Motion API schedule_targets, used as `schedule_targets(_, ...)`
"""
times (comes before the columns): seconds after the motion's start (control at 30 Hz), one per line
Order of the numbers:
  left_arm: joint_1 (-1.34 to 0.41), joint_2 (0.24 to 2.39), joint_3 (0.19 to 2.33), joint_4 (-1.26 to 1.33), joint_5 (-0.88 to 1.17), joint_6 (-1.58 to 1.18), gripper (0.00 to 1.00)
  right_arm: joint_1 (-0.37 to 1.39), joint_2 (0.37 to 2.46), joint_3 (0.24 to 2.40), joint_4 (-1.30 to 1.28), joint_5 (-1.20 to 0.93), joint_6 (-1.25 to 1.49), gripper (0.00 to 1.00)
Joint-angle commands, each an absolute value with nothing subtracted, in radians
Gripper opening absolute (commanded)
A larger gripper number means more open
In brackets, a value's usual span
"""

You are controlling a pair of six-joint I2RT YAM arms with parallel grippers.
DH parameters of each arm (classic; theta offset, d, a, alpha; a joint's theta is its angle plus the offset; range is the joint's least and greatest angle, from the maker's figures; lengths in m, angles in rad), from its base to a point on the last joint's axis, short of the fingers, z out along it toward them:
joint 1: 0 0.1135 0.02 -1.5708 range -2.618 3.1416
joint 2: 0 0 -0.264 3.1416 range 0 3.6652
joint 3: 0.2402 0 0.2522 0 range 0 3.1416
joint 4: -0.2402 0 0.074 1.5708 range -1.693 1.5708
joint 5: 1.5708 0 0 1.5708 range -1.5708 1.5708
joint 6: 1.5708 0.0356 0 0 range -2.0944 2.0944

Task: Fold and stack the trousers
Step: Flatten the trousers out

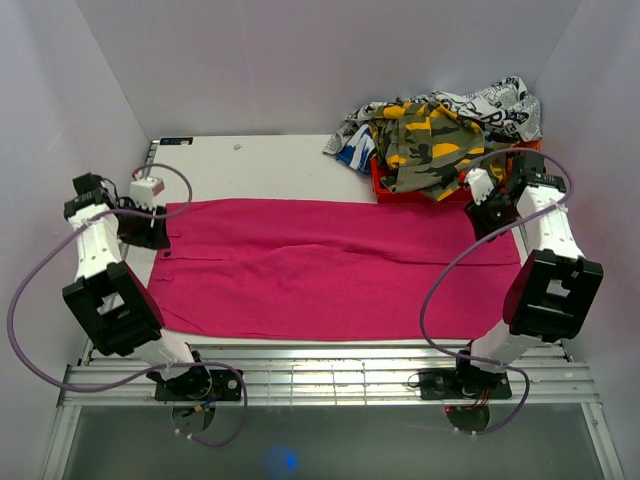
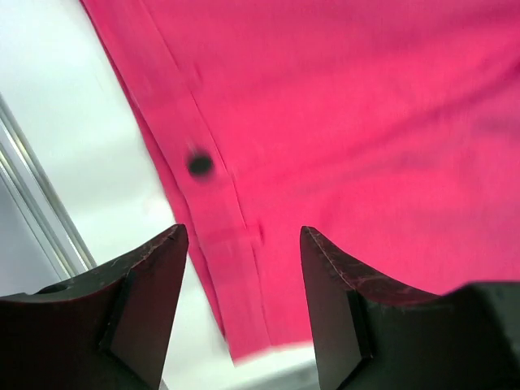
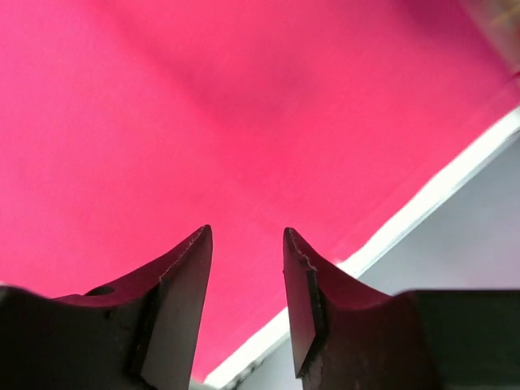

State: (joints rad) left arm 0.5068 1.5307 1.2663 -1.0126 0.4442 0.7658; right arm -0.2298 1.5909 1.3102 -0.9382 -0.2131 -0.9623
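The hot-pink trousers (image 1: 330, 265) lie spread flat across the white table (image 1: 250, 165), nearly from side to side. My left gripper (image 1: 150, 232) hovers over their far left corner. In the left wrist view that gripper (image 2: 244, 236) is open, and the waistband with a dark button (image 2: 200, 165) and the corner of the trousers (image 2: 349, 122) lie below its jaws, not gripped. My right gripper (image 1: 490, 215) is over the far right end. In the right wrist view it (image 3: 246, 231) stands open above the trousers (image 3: 203, 106), close to the table edge (image 3: 422, 203), with nothing between its fingers.
A red bin (image 1: 380, 185) at the back right holds a heap of camouflage and printed clothes (image 1: 440, 135), right behind the right gripper. White walls close in the table on three sides. A metal rail (image 1: 320, 375) runs along the near edge by the arm bases.
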Motion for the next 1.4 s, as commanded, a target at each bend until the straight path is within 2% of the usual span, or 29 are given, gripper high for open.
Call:
schedule_targets(0.0,0.479,1.672,1.423,-0.999,0.623,0.652,0.68,-0.233,1.702,1.408,-0.872,-0.324,-0.833,0.46)
schedule_targets(0.1,0.451,1.774,1.496,-0.889,0.627,0.539,0.68,-0.233,1.793,1.457,-0.799,-0.310,-0.775,0.44)
schedule_targets(0.23,0.387,1.867,1.525,-0.758,0.555,0.462,0.67,-0.232,1.850,1.418,-0.664,-0.250,-0.741,0.43)
schedule_targets(0.43,0.367,1.954,1.488,-0.764,0.477,0.477,0.62,-0.241,1.875,1.229,-0.571,-0.141,-0.822,0.40)
schedule_targets(0.83,0.485,1.798,1.171,-0.856,0.391,0.747,0.55,-0.336,1.640,0.893,-0.659,-0.092,-1.101,0.37)
schedule_targets(1.03,0.538,1.711,1.198,-1.026,0.465,0.911,0.55,-0.429,1.511,0.929,-0.813,-0.164,-1.225,0.37)
schedule_targets(1.07,0.541,1.700,1.219,-1.043,0.482,0.929,0.57,-0.457,1.514,1.009,-0.846,-0.213,-1.235,0.40)
schedule_targets(1.1,0.548,1.692,1.273,-1.049,0.515,0.946,0.63,-0.468,1.520,1.053,-0.909,-0.238,-1.241,0.45)
schedule_targets(1.13,0.551,1.683,1.304,-1.045,0.532,0.945,0.66,-0.477,1.529,1.099,-0.934,-0.279,-1.247,0.62)
schedule_targets(1.2,0.554,1.692,1.406,-1.032,0.567,0.921,0.75,-0.502,1.568,1.228,-0.956,-0.319,-1.244,0.81)
schedule_targets(1.23,0.554,1.704,1.445,-1.034,0.615,0.884,0.77,-0.505,1.586,1.265,-0.956,-0.336,-1.240,0.99)
schedule_targets(1.27,0.554,1.735,1.481,-1.032,0.641,0.865,0.79,-0.506,1.630,1.302,-0.954,-0.342,-1.232,0.91)
schedule_targets(1.3,0.554,1.755,1.517,-1.034,0.664,0.845,0.98,-0.506,1.656,1.372,-0.953,-0.347,-1.226,0.90)
schedule_targets(1.37,0.554,1.822,1.610,-1.028,0.710,0.776,0.98,-0.506,1.748,1.446,-0.954,-0.348,-1.209,0.90)
